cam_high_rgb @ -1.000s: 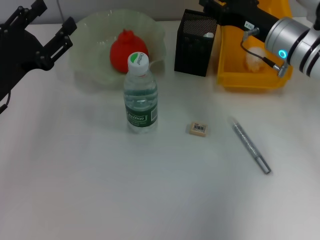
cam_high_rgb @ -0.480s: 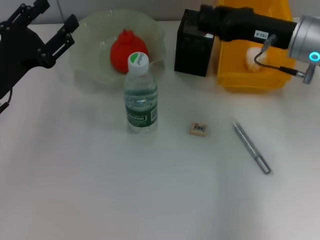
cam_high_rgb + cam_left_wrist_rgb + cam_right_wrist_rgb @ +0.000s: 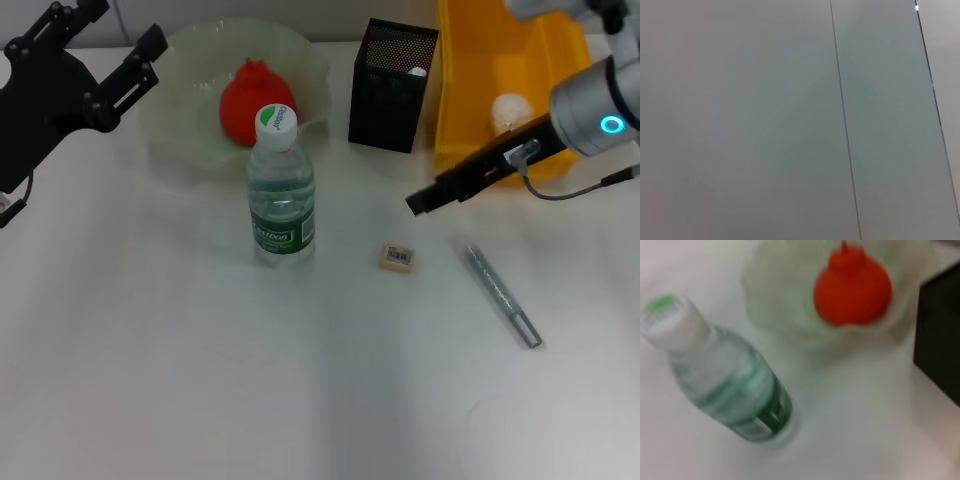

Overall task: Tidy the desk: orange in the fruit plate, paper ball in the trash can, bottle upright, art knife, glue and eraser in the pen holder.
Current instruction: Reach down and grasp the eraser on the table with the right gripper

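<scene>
The orange [image 3: 255, 100] lies in the pale-green fruit plate [image 3: 185, 150]. The bottle [image 3: 283, 190] stands upright in front of the plate. The eraser [image 3: 397, 258] and a silver stick [image 3: 503, 296] lie on the desk [image 3: 200, 380]. The paper ball [image 3: 510, 110] sits in the yellow trash can [image 3: 470, 60]. The black pen holder [image 3: 392, 85] has a white item inside. My right gripper [image 3: 418, 202] hangs over the desk, just in front of the trash can and behind the eraser. The right wrist view shows the bottle [image 3: 730, 390], orange [image 3: 852, 285] and pen holder [image 3: 940, 330]. My left gripper [image 3: 108, 35] is open at the far left.
The pen holder and trash can stand side by side along the back edge. The left wrist view shows only a plain grey surface. Bare tabletop spans the front half of the desk.
My right arm has swung from above the pen holder and trash can down and forward, to the desk in front of the trash can. The left arm has barely moved.
</scene>
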